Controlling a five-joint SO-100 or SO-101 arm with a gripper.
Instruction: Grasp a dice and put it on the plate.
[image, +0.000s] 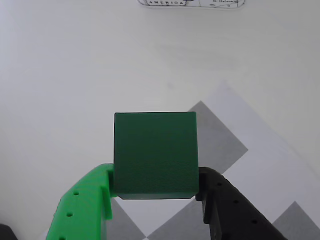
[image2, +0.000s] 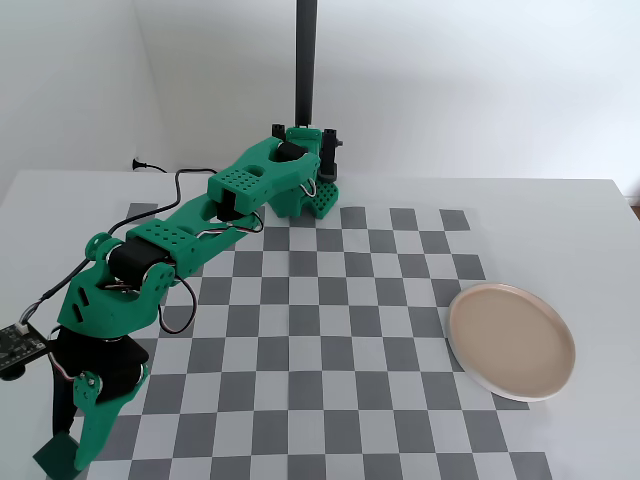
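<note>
In the wrist view the dark green dice (image: 155, 155) sits between my jaws, the green finger (image: 87, 200) on its left and the black finger (image: 225, 205) on its right. My gripper (image: 156, 184) is shut on it. Checker squares and white table show below and behind it. In the fixed view the green arm reaches to the front left, and the gripper (image2: 68, 445) holds the dice (image2: 53, 460) by the checkerboard's front left corner. The beige-pink plate (image2: 512, 340) lies far off at the board's right edge. The plate is out of the wrist view.
The arm's base (image2: 300, 190) stands at the back beside a black pole (image2: 305, 60). A small circuit board (image2: 20, 345) and cables (image2: 180, 180) lie at the left. A printed box (image: 190, 2) shows at the wrist view's top. The checkerboard (image2: 340, 330) spans between gripper and plate.
</note>
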